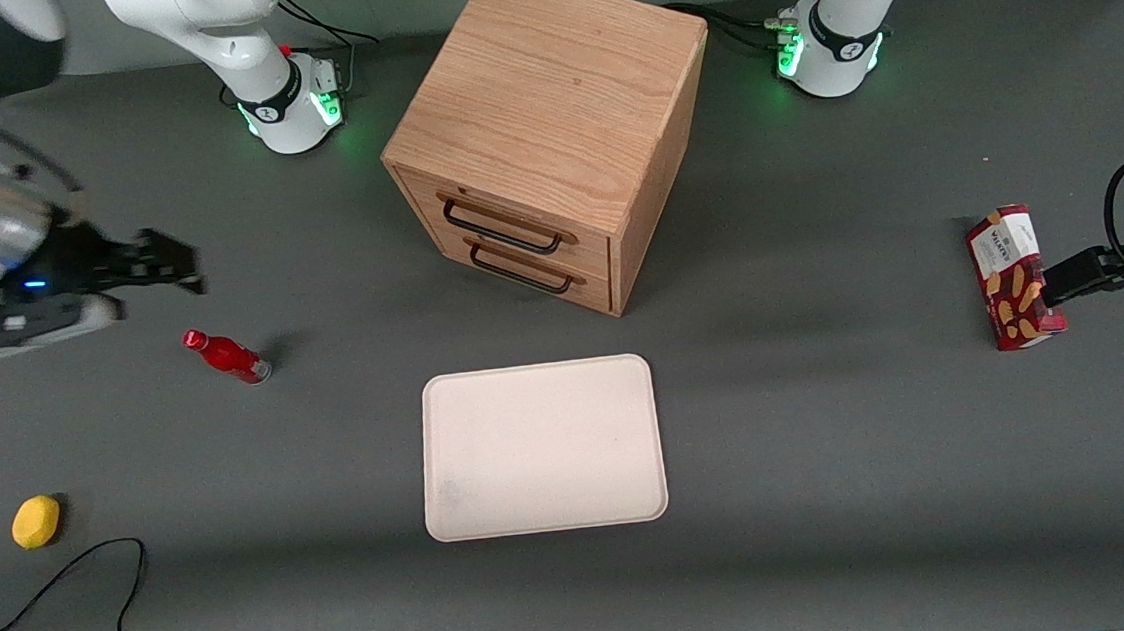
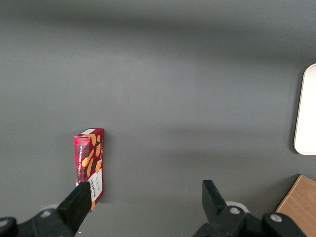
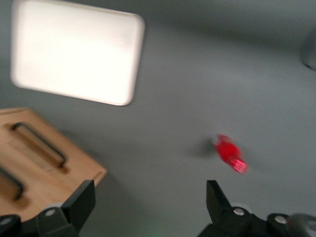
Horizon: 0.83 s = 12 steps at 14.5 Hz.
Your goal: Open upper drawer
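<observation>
The light oak cabinet (image 1: pixel 548 136) stands on the grey tabletop (image 1: pixel 834 455), turned at an angle, and its upper drawer (image 1: pixel 505 222), a shallow wooden front with a thin black wire handle (image 1: pixel 500 228), looks fully shut. The matching lower drawer (image 1: pixel 523 270) sits directly beneath it with the same kind of handle.

The right arm's black two-finger pincer (image 1: pixel 167 266) hangs above the tabletop toward the working arm's end, well apart from the cabinet, with its fingers spread and nothing between them. So the step in hand is the approach.

To do it well, the pincer should probably line up with the drawer's slanted front, not the tabletop's edges, and come in level with the higher of the two handles. The handles sit close together, so picking the wrong one is the main risk. Closing on the middle of the wire bar, then pulling straight out along the drawer's own axis, should keep it from jamming.

A small red bottle (image 1: pixel 226 356) lies below the pincer, and a cream rectangular tray (image 1: pixel 540 448) sits in front of the cabinet; both are best passed above.
</observation>
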Motion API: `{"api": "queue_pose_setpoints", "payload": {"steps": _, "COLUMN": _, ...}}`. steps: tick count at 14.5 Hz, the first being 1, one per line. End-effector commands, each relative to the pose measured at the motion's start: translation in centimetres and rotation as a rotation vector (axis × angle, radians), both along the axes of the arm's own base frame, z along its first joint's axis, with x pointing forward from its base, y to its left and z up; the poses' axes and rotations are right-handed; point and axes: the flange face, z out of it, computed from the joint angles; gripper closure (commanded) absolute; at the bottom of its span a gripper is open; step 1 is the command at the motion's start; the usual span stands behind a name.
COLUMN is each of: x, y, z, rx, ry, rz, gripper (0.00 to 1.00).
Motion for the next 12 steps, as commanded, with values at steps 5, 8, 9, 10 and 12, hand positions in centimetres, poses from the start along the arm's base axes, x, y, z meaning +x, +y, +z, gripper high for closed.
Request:
{"api": "queue_pose_setpoints", "payload": {"steps": 5, "x": -5.2, "y": 20.6, "z": -4.1, "rx": 0.162, "ry": 0.126, "rz": 0.488, "gripper": 0.00}}
{"api": "queue_pose_setpoints", "payload": {"steps": 8, "x": -6.3, "y": 22.8, "z": -6.7, "rx": 0.176, "ry": 0.170, "rz": 0.611, "gripper": 0.00}}
{"api": "queue_pose_setpoints", "payload": {"steps": 9, "x": -6.4, "y": 23.0, "z": -8.1, "rx": 0.170, "ry": 0.170, "rz": 0.640, "gripper": 0.00}}
{"api": "queue_pose_setpoints", "payload": {"steps": 10, "x": -6.4, "y": 23.1, "z": -9.4, "rx": 0.156, "ry": 0.155, "rz": 0.672, "gripper": 0.00}}
{"api": "queue_pose_setpoints", "payload": {"steps": 12, "x": -6.4, "y": 23.6, "z": -12.0, "rx": 0.157, "ry": 0.126, "rz": 0.690, "gripper": 0.00}}
